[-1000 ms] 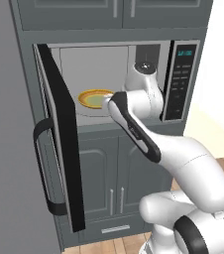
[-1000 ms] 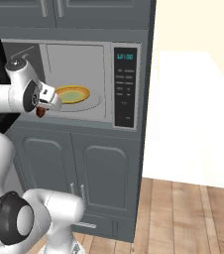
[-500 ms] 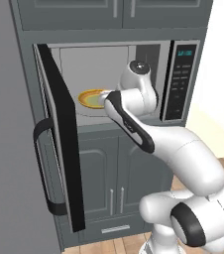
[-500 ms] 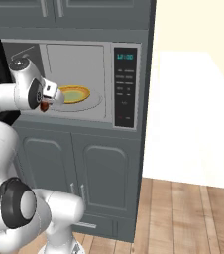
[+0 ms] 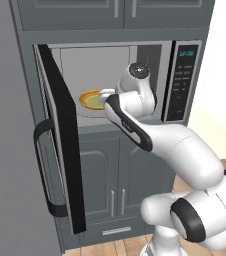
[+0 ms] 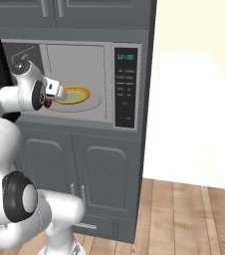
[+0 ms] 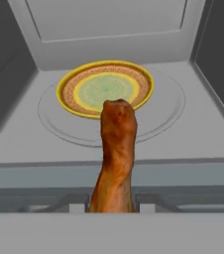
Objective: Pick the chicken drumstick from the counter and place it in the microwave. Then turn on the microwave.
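Our pincer (image 7: pixel 112 208) clamps the brown-reddish chicken drumstick (image 7: pixel 116 154); releasing early could drop it short of the yellow patterned plate (image 7: pixel 105 88).

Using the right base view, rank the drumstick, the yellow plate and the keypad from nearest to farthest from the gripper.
1. Drumstick: held in the gripper, at the microwave's mouth.
2. Yellow plate: just beyond it, on the turntable inside.
3. Keypad: farthest, on the panel right of the cavity.
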